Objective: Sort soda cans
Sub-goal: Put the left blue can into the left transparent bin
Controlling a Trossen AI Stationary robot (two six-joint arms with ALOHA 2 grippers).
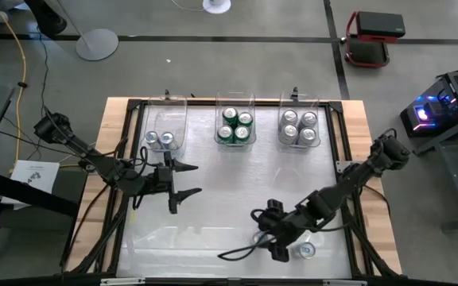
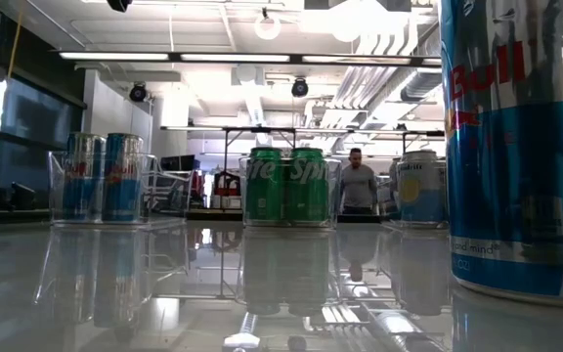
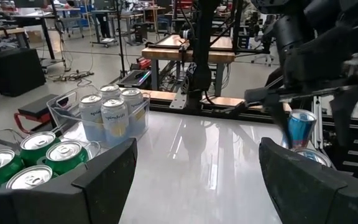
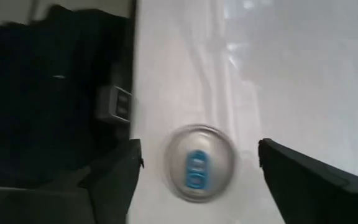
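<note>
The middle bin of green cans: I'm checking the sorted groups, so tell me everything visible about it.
The clear plastic bin in the middle of the back row is a rectangular, see-through, open-topped box standing upright on the glossy white tabletop. It holds four green aluminium soda cans with silver tops, upright and packed close in a two-by-two block. Similar bins stand apart on either side. Neither hand is near or touching it.

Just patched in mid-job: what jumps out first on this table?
Three clear bins line the far edge, sorted: blue-and-silver cans left, green cans middle, pale silver cans right. Near the front edge, the right tool hangs open over two loose blue-topped cans. The left tool waits open mid-table.
</note>
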